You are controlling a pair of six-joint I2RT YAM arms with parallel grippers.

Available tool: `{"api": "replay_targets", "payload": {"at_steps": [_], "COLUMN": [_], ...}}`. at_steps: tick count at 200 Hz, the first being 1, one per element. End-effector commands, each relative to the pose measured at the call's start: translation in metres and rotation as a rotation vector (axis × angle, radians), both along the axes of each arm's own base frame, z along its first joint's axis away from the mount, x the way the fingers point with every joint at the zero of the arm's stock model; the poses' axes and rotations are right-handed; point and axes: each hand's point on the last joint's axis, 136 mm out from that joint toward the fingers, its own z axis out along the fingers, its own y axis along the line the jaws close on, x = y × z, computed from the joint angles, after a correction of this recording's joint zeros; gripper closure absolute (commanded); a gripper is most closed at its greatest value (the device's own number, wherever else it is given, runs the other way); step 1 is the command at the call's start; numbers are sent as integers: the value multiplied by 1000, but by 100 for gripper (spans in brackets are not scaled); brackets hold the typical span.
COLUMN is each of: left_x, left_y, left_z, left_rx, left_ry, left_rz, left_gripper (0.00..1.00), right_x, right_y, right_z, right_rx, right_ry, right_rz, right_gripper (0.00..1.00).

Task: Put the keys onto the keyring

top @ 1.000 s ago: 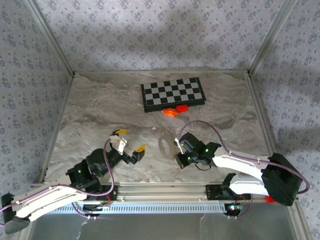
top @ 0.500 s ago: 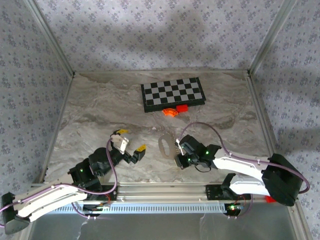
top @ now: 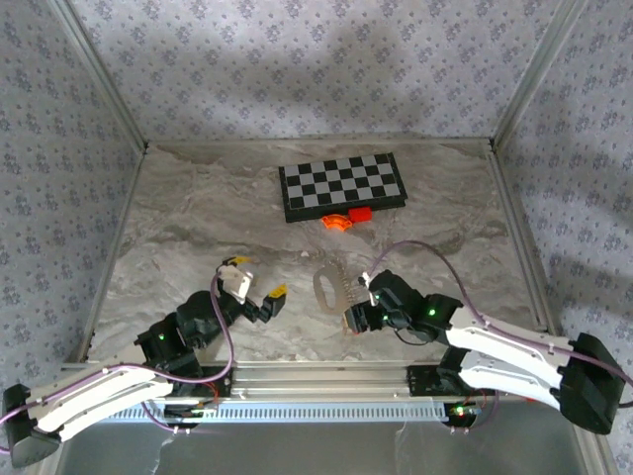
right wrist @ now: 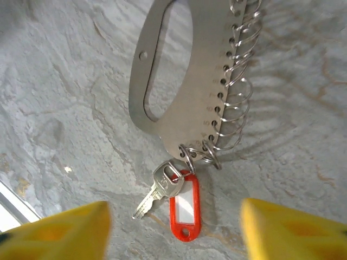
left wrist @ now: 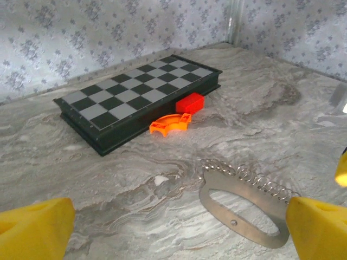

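Observation:
The keyring [right wrist: 187, 108] is a flat silvery oval plate with several wire rings along one edge, lying on the marble table [top: 198, 218]. A small silvery key [right wrist: 160, 187] and its red plastic tag [right wrist: 184, 208] hang from a ring at the plate's near end and rest flat on the table. My right gripper [right wrist: 173, 227] is open above them, one yellow finger [right wrist: 65, 233] on each side, touching nothing. From above, the keyring [top: 326, 285] lies between both arms. My left gripper [top: 257, 279] is open to its left, holding nothing; the keyring [left wrist: 233, 221] shows ahead of it.
A folded chessboard [top: 342, 186] lies at the back of the table, with an orange curved piece [top: 337, 222] and a red block [top: 359, 213] at its near edge. Patterned walls and metal rails close in the table on three sides.
My right gripper has gone from shut to open, and its arm has shifted a little to the right. The left arm has barely moved.

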Motion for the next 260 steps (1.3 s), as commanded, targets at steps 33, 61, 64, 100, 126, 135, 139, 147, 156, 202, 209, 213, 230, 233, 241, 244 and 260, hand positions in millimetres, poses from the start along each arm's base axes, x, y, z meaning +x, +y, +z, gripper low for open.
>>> {"api": "replay_targets", "payload": {"at_steps": [33, 61, 64, 100, 126, 135, 139, 147, 156, 202, 209, 213, 230, 233, 241, 244, 260], "left_x": [24, 22, 21, 20, 27, 30, 32, 35, 38, 52, 54, 55, 58, 59, 60, 61, 64], "left_y": [61, 88, 87, 90, 95, 98, 101, 108, 115, 135, 138, 140, 149, 150, 154, 155, 157], "left_z": [-2, -4, -4, 1, -1, 2, 3, 5, 7, -7, -9, -10, -10, -10, -9, -8, -9], "left_rx": [-42, -56, -54, -45, 3, 23, 25, 33, 44, 115, 126, 131, 148, 150, 153, 153, 175], "left_ry": [80, 133, 134, 112, 75, 47, 35, 17, 2, 9, 8, 6, -5, -8, -14, -18, -40], "left_rz": [359, 444, 431, 423, 464, 482, 500, 549, 594, 687, 697, 705, 743, 749, 763, 766, 760], "left_gripper": [0, 0, 0, 0, 0, 0, 0, 0, 0, 0, 0, 0, 0, 0, 0, 0, 0], "right_x": [31, 50, 52, 75, 91, 95, 97, 100, 104, 119, 121, 122, 124, 124, 124, 124, 125], "right_y": [-17, -20, -20, -36, -60, -68, -72, -79, -87, -134, -141, -144, -157, -159, -163, -164, -172], "right_z": [34, 52, 53, 70, 83, 88, 90, 93, 96, 101, 102, 103, 103, 104, 104, 104, 101], "right_rx": [-15, -3, -4, -28, -22, -6, -1, 3, 1, -87, -97, -101, -115, -113, -110, -109, -119], "right_ry": [-180, -248, -251, -322, -417, -444, -454, -475, -498, -575, -588, -597, -639, -648, -664, -669, -682], "right_rz": [-95, -142, -141, -177, -271, -304, -320, -350, -376, -555, -584, -597, -644, -649, -660, -663, -679], "right_gripper": [0, 0, 0, 0, 0, 0, 0, 0, 0, 1, 0, 0, 0, 0, 0, 0, 0]}}
